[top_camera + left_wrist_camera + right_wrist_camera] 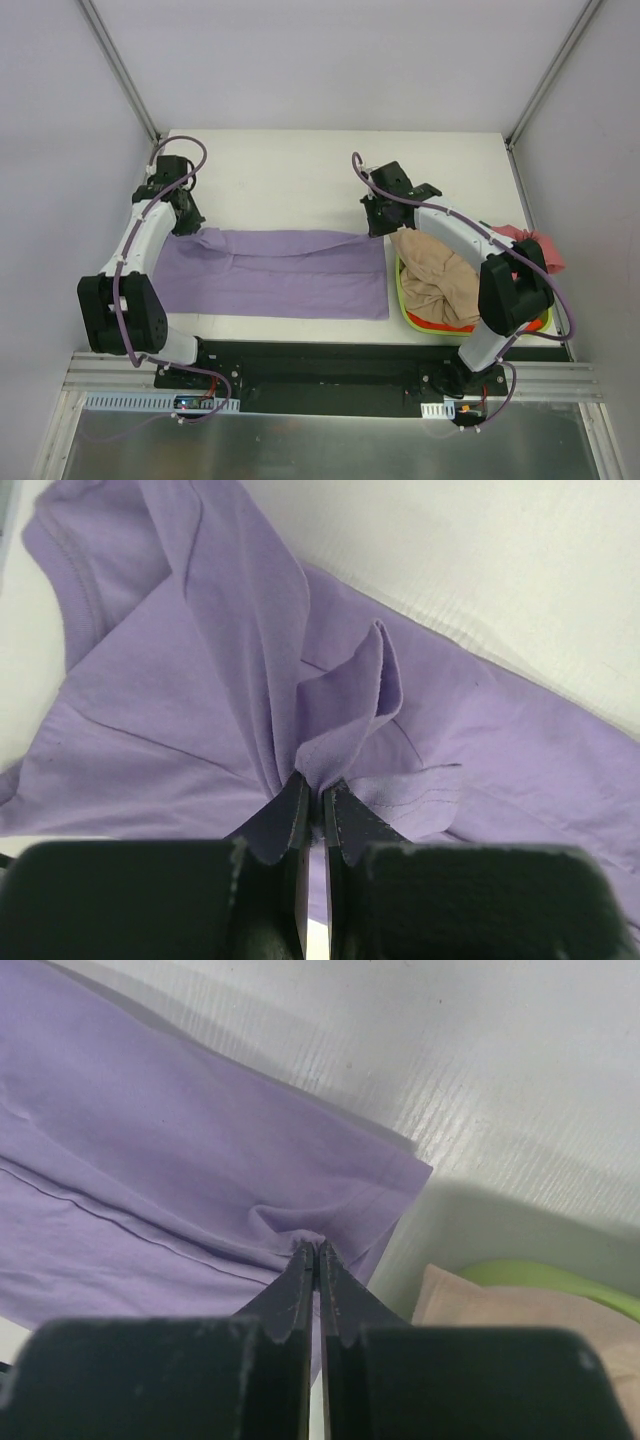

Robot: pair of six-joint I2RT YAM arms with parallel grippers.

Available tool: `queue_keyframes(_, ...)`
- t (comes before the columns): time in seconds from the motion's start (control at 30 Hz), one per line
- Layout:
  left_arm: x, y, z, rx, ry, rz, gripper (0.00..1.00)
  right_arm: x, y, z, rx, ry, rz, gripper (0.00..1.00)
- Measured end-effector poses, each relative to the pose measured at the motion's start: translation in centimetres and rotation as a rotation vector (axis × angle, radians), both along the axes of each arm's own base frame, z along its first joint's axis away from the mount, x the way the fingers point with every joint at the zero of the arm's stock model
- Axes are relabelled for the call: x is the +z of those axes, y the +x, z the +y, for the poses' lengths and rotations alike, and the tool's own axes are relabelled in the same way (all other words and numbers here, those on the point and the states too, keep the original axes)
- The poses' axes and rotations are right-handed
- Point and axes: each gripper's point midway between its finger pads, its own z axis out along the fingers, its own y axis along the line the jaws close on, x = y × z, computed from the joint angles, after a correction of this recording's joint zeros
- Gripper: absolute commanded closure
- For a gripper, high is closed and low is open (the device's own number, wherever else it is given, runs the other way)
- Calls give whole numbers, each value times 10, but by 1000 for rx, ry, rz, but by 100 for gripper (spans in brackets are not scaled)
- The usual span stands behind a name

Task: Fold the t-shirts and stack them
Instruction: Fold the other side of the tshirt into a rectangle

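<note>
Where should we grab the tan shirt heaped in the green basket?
Pinch a raised fold on top of the tan shirt, coming straight down. It lies crumpled in a heap above the rim of the basket, with no flat hem showing, and the walls likely block a side approach.

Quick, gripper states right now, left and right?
Left gripper: closed, pinching a fold of the large lavender-purple cloth t-shirt.
Right gripper: closed, pinching the same shirt's edge near its corner.
</note>
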Motion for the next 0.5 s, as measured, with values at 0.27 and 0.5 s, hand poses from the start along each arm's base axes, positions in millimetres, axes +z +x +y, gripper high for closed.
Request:
queue_keyframes(0.27, 21, 3, 7, 36, 34, -69, 100, -3, -4, -3, 4, -14, 12, 100)
queue_keyframes(0.5, 26, -7, 11, 77, 49, -101, 100, 0, -7, -4, 6, -8, 7, 100)
